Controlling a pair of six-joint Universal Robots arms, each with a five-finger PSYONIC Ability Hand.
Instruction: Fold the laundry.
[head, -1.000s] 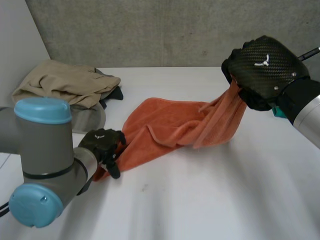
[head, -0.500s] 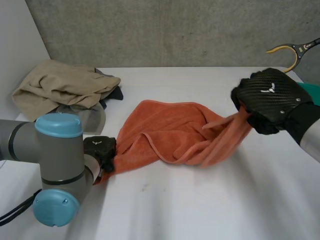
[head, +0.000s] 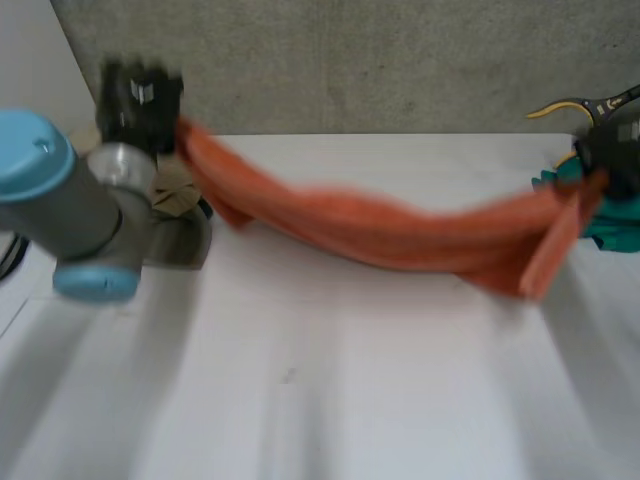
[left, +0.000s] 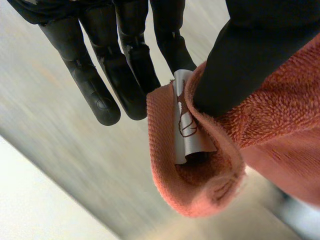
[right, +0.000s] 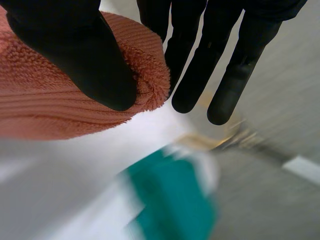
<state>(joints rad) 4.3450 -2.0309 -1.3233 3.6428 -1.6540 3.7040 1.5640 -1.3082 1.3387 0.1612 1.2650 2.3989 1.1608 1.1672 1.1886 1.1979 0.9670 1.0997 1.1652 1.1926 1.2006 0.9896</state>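
Observation:
An orange towel (head: 400, 232) hangs stretched in the air between both hands and sags in the middle above the white table (head: 330, 400). My left hand (head: 140, 95) is raised at the far left. In its wrist view, its thumb (left: 250, 55) pinches a towel corner (left: 210, 180) with a white label (left: 187, 125) against the fingers. My right hand (head: 618, 145) is at the far right. There its thumb (right: 75, 55) pinches another corner of the towel (right: 50, 110) against straight fingers (right: 200, 65).
A pile of beige and grey clothes (head: 180, 200) lies behind my left arm (head: 70, 215) at the back left. A green cloth (head: 612, 225) and a yellow-handled tool (head: 565, 103) sit at the right edge. A concrete wall runs along the back.
My left hand has shut on the towel's near-left corner and swung up to the far left. My right hand moved right and lower. The towel left the table and is pulled out long.

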